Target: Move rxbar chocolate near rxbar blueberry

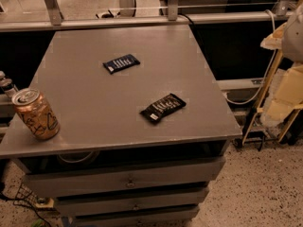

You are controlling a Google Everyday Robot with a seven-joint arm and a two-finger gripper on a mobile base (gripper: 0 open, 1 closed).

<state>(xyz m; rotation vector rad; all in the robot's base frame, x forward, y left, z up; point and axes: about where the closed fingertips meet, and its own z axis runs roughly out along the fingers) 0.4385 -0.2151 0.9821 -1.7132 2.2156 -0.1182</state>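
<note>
The rxbar chocolate, a black wrapper with white lettering, lies flat and slanted on the grey table, right of centre towards the front. The rxbar blueberry, a dark navy wrapper with white text lines and a white end, lies further back and to the left, about a bar's length and a half away. My arm and gripper show as pale shapes at the right edge of the view, beyond the table's right side and well away from both bars. Nothing is in the gripper.
An orange-gold drink can stands upright at the table's front left corner. Drawers sit below the tabletop, the top one slightly open. A metal rail runs behind the table. Cables and a yellow frame stand to the right.
</note>
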